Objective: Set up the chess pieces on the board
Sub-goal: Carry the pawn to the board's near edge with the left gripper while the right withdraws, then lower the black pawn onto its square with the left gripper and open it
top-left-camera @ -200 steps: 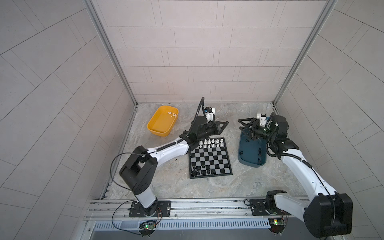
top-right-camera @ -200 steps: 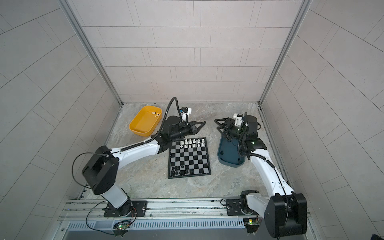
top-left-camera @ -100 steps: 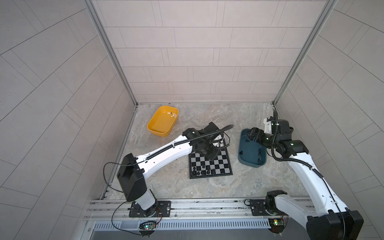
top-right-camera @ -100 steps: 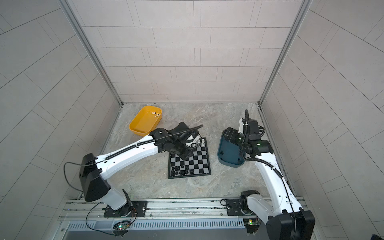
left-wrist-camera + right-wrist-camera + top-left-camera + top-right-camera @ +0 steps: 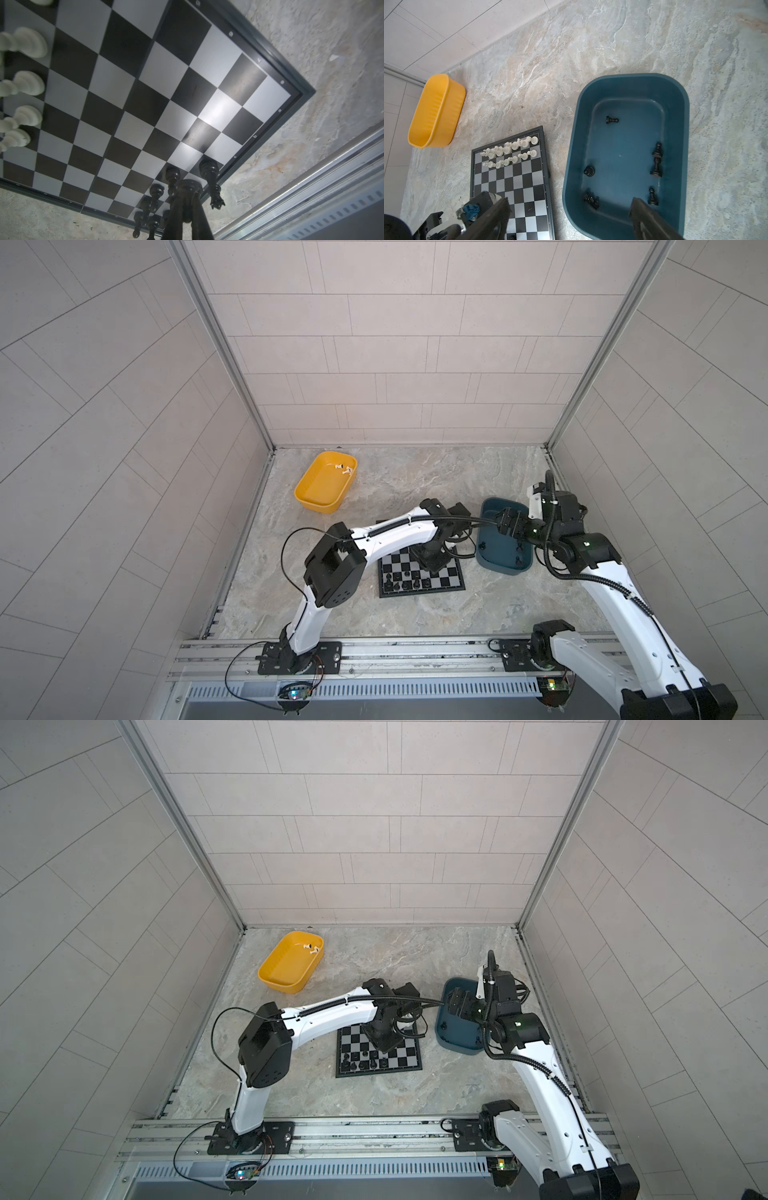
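Whites (image 5: 510,152) line the board's (image 5: 517,180) 12 o'clock rows; few blacks (image 5: 405,576) stand at 6 o'clock. Your left gripper (image 5: 187,199) there seems clamped on a black piece (image 5: 190,185); your right gripper (image 5: 570,200) gapes over the 3 o'clock teal tray (image 5: 675,89), which holds the rest.

Surface: marbled tabletop (image 5: 415,477) | resting on it: board (image 5: 449,580), yellow tray (image 5: 322,488), teal tray (image 5: 499,556)

Left end effector (image 5: 432,566) over the board (image 5: 451,581), black chess pieces (image 5: 409,578) nearside — teal tray (image 5: 498,567) alongside
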